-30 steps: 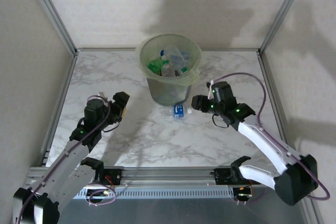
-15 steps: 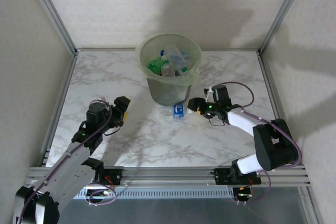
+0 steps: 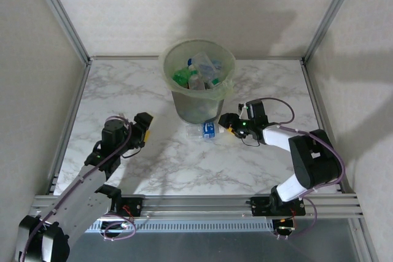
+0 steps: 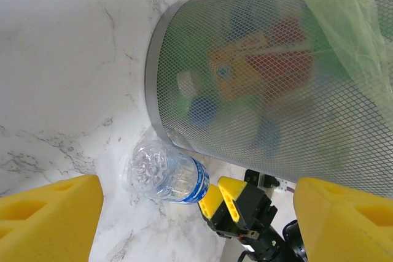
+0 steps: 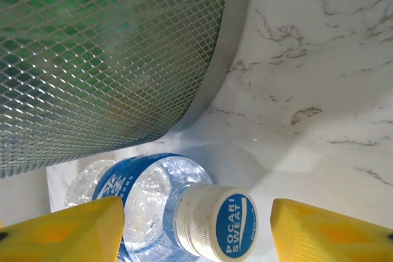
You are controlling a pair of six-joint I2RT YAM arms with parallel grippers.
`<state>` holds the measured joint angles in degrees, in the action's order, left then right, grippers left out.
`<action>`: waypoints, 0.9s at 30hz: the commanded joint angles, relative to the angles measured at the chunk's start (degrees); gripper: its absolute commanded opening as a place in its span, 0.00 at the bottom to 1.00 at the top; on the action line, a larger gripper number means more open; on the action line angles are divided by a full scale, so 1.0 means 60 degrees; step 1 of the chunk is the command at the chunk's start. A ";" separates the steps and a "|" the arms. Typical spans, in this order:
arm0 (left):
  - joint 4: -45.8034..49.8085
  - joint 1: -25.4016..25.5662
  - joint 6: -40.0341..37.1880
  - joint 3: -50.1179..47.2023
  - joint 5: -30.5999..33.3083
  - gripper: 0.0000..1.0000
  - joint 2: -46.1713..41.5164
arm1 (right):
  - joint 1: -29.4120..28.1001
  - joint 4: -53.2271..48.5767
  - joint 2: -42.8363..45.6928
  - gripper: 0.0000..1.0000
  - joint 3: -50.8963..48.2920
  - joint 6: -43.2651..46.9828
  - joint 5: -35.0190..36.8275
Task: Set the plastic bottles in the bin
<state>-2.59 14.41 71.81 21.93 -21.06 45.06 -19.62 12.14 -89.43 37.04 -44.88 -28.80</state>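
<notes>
Crinkled bottle (image 3: 209,129) lies beside mesh bin (image 3: 195,106); left gripper (image 3: 145,127), right gripper (image 3: 225,122) gape empty.

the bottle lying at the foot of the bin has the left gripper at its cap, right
No: the right gripper is at the cap, jaws open either side, as the right wrist view shows. The bottle does lie by the bin.

Bin (image 3: 190,107) wall stands right behind 1 bottle (image 3: 207,129) — bare table (image 3: 178,159) in front.
</notes>
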 commanded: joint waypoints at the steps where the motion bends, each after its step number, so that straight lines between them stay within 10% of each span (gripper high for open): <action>1: -0.0226 0.0000 -0.0191 -0.0003 -0.0131 0.81 -0.0054 | 0.0064 0.0610 -0.0183 0.64 -0.0213 -0.0369 -0.0348; 27: -0.0315 -0.0004 -0.0160 0.0014 -0.0139 0.80 0.0038 | -0.0137 0.2496 -0.0706 0.61 -0.0870 -0.1556 -0.0905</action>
<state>-3.03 14.41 71.81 21.93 -21.23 45.50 -19.84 24.95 -92.44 32.27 -53.39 -33.10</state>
